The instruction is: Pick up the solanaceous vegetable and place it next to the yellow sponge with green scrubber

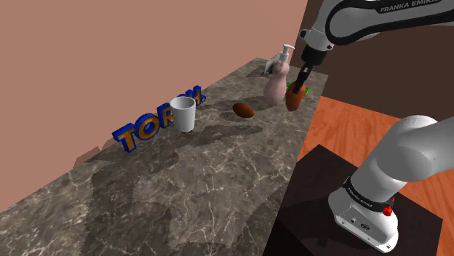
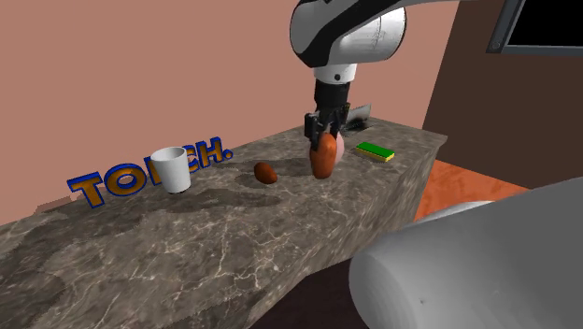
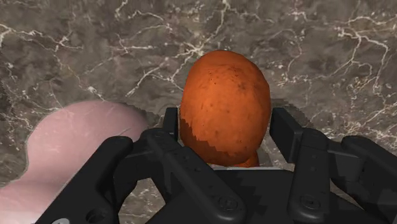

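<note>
My black gripper (image 1: 297, 84) (image 2: 322, 136) (image 3: 225, 125) is shut on an orange-brown, potato-like vegetable (image 1: 293, 100) (image 2: 323, 162) (image 3: 222, 102), which hangs lengthwise below the fingers just over the marble counter (image 1: 182, 189) (image 2: 234, 234). The yellow sponge with a green top (image 2: 376, 150) lies flat on the counter, a short way off toward the second exterior view's right. In the shoulder view a green sliver of the sponge (image 1: 307, 90) shows just behind the vegetable. A pink pump bottle (image 1: 276, 81) (image 3: 76, 146) stands close beside the gripper.
A smaller dark brown oval thing (image 1: 243, 110) (image 2: 265, 172) lies mid-counter. A white cup (image 1: 184, 114) (image 2: 172, 169) stands before blue-and-yellow block letters (image 1: 142, 131) (image 2: 103, 184) along the pink wall. The counter's front edge drops to an orange floor (image 1: 349, 124).
</note>
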You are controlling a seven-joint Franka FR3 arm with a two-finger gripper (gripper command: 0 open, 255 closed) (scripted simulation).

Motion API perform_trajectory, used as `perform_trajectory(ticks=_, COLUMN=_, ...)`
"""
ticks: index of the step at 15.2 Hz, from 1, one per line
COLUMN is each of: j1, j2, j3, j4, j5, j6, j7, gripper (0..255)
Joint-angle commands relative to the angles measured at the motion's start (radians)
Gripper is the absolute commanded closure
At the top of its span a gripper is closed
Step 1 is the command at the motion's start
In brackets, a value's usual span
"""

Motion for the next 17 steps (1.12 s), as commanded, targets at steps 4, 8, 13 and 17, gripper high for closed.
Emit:
perform_trajectory(ticks=4, j1=-0.039, j2=0.102, j3=-0.111, j4=0.079, j5=-0.035, j6=0.030, j7=-0.127, gripper=255)
perform_trajectory(ticks=8, j1=-0.055, j2=0.197, j3=-0.195, j4=0.164, j5=-0.040, j6=0.047, j7=-0.227, gripper=255)
perform_trajectory(ticks=13, j1=-0.061, j2=0.334, j3=-0.298, j4=0.292, j5=-0.012, j6=0.059, j7=-0.359, gripper=255)
perform_trajectory(ticks=17, j1=-0.063, j2=0.458, j3=-0.376, j4=0.414, j5=0.043, j6=0.056, j7=-0.476, gripper=255)
